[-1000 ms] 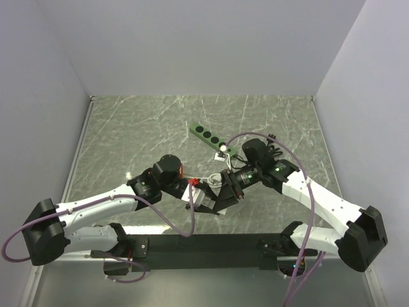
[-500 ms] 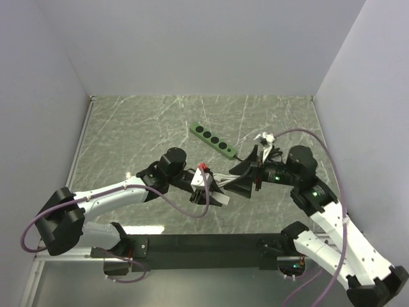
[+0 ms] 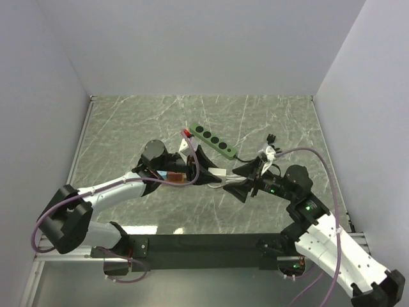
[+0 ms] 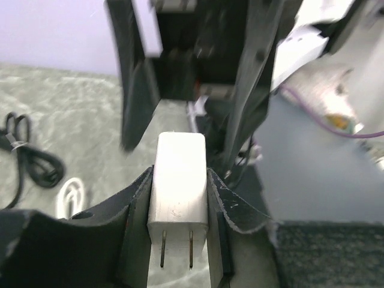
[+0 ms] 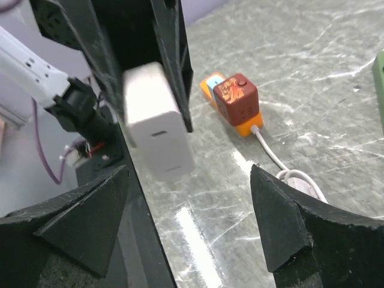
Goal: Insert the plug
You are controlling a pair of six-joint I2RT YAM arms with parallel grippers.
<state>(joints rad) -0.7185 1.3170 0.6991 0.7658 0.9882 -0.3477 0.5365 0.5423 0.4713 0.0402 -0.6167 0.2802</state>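
Leaves the white plug (image 4: 178,192) pinched in the narrow jaws of the left gripper (image 4: 178,174) alone, near the green power strip (image 3: 214,139) but in no socket, with the right gripper (image 5: 189,174) wide open around the plug and closing, so handover still underway.

Plug (image 4: 179,180) seemingly before power strip (image 3: 214,139)
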